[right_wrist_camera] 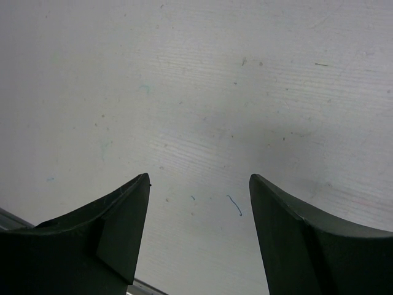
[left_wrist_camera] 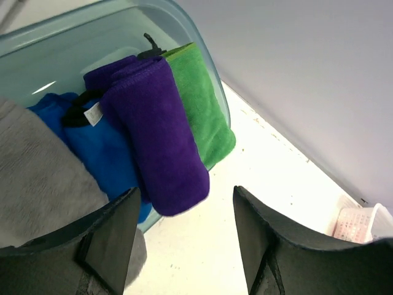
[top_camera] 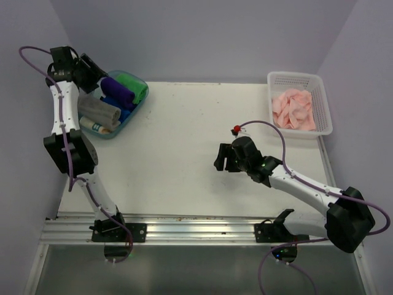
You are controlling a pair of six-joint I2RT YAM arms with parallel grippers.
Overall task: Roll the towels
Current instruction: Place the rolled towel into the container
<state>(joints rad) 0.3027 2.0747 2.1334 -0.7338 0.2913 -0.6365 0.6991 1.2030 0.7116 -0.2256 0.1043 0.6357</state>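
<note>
Purple towel [left_wrist_camera: 153,135] rolled in tub [left_wrist_camera: 210,69], my left claw [left_wrist_camera: 185,203] apart above.
Right claw [right_wrist_camera: 199,184] apart (idle); I'd rise straight, no snagging.

tub: clear bluish plastic tub [top_camera: 132,115], far-left corner of white bench [top_camera: 184,141]
inside: dark purple rolled towel [top_camera: 116,90], green towel [top_camera: 136,86], blue towel [top_camera: 123,110], grey rolled towel [top_camera: 98,110]
basket: white slotted plastic basket [top_camera: 295,76], far right, holding pale pink towels [top_camera: 293,109]
left pincer [top_camera: 96,76]: over tub's left side
right pincer [top_camera: 220,158]: jaws apart, right of bench centre
</note>
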